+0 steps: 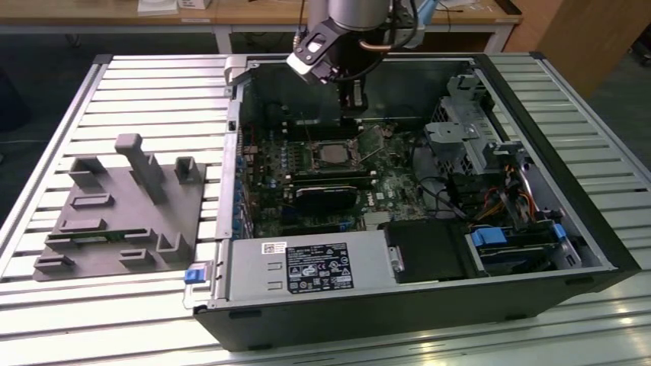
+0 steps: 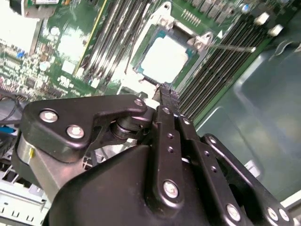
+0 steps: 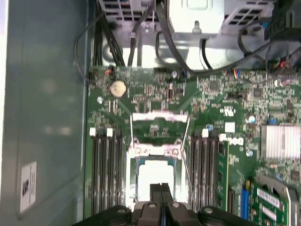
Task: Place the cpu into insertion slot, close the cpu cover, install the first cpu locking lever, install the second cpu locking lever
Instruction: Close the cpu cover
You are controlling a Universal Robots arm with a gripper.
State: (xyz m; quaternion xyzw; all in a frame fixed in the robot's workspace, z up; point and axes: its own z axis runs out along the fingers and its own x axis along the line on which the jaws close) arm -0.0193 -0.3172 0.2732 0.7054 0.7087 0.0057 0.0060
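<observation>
We see the open computer case (image 1: 407,316) on the slatted table (image 1: 152,84), its green motherboard (image 3: 221,99) exposed. Our gripper (image 3: 161,188) hangs just above the insertion slot (image 3: 130,174), jaws pressed together on nothing. The cpu cover (image 3: 160,117) is tipped up off the slot, board showing through its window, and the cpu (image 3: 154,172) lies seated inside the slot, pale top up.

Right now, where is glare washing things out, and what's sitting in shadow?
First wrist view: glare bleaches the top of the cpu nearly white, just beyond the dark end effector. Second wrist view: the cpu is washed out too, and so is a patch of the motherboard. Exterior view: the table shines along its slats, while the computer case is dim inside.
</observation>
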